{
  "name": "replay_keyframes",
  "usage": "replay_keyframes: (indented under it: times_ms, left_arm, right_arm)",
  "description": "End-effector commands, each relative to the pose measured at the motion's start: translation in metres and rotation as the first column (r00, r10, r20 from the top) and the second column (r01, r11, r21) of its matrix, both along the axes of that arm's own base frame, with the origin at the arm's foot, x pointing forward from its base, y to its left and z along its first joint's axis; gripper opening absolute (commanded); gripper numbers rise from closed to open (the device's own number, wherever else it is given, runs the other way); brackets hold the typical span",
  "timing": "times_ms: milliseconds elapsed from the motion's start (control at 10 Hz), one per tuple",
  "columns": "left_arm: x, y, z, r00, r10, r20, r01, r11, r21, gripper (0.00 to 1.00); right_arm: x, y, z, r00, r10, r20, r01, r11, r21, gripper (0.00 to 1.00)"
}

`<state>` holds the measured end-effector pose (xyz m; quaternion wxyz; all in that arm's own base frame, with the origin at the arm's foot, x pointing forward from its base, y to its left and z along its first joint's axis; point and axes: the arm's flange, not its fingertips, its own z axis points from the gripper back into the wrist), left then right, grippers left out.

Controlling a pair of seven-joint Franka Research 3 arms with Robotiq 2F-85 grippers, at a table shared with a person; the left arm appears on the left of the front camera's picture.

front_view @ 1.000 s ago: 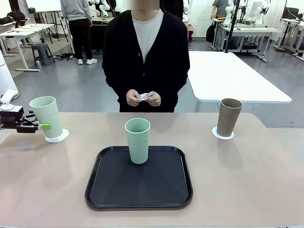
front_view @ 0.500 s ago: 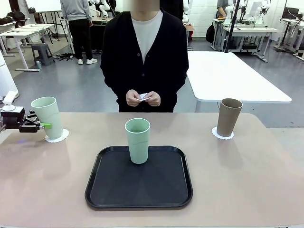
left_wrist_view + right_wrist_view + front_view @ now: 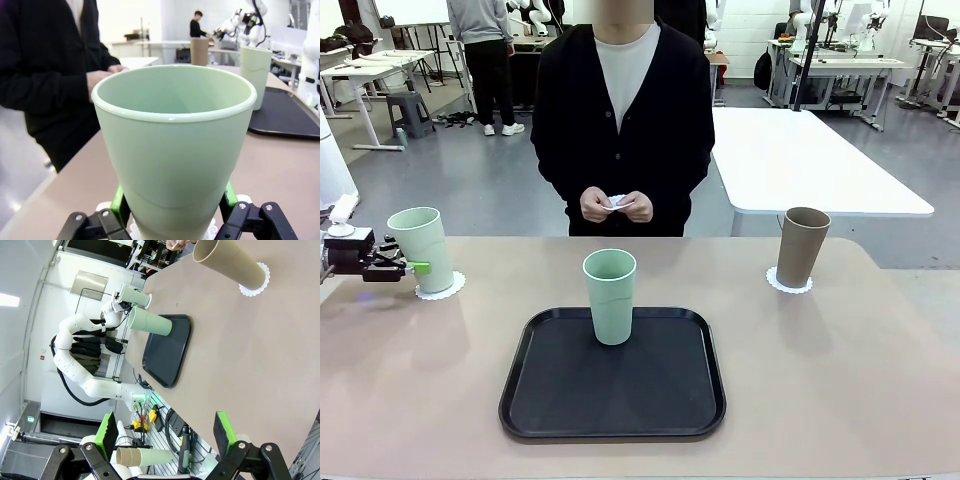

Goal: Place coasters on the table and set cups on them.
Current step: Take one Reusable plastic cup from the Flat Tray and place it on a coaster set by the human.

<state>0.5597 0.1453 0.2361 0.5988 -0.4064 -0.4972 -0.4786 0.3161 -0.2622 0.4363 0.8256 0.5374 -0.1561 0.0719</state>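
Note:
A mint green cup (image 3: 423,248) leans slightly on a white scalloped coaster (image 3: 440,287) at the table's far left. My left gripper (image 3: 419,266) is shut on it near the base, its green pads (image 3: 119,205) pressed to both sides. A second mint cup (image 3: 610,296) stands upright on the black tray (image 3: 620,395). The brown cup (image 3: 802,247) stands on another coaster (image 3: 789,283) at the far right. The person's hands hold a small white thing (image 3: 618,203) at waist height. My right gripper (image 3: 165,435) is open and empty, off the table's right end.
The beige table (image 3: 840,380) has free room on either side of the tray. The person stands at the middle of the far edge. A white table (image 3: 800,160) lies behind on the right.
My left gripper has moved slightly right with the mint cup, whose rim now sits a little lower. The other cups and the tray have not moved.

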Motion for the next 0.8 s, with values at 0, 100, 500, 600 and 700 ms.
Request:
replay_keyframes:
  times_ms: [0,100,500,600,700]
  left_arm:
    - [0.0033,0.0022,-0.0015,1.000,0.009,0.028,-0.009,1.000,-0.011,0.85]
    - [0.0021,0.0027,-0.0024,1.000,0.006,0.024,-0.006,1.000,-0.012,0.85]
    - [-0.0024,0.0022,-0.0043,1.000,-0.021,0.018,0.021,1.000,-0.014,0.85]
    - [-0.0034,0.0010,-0.0057,0.999,-0.028,0.018,0.028,1.000,-0.011,0.85]
    - [-0.0035,0.0005,-0.0068,0.999,-0.031,0.019,0.031,0.999,-0.010,0.85]
  right_arm:
    - [-0.0007,-0.0003,0.0008,1.000,0.002,0.006,-0.002,1.000,0.005,1.00]
    - [-0.0007,-0.0003,0.0008,1.000,0.002,0.006,-0.002,1.000,0.005,1.00]
    - [-0.0007,-0.0003,0.0008,1.000,0.002,0.006,-0.002,1.000,0.005,1.00]
    - [-0.0007,-0.0003,0.0008,1.000,0.002,0.006,-0.002,1.000,0.005,1.00]
    - [-0.0007,-0.0003,0.0008,1.000,0.002,0.006,-0.002,1.000,0.005,1.00]
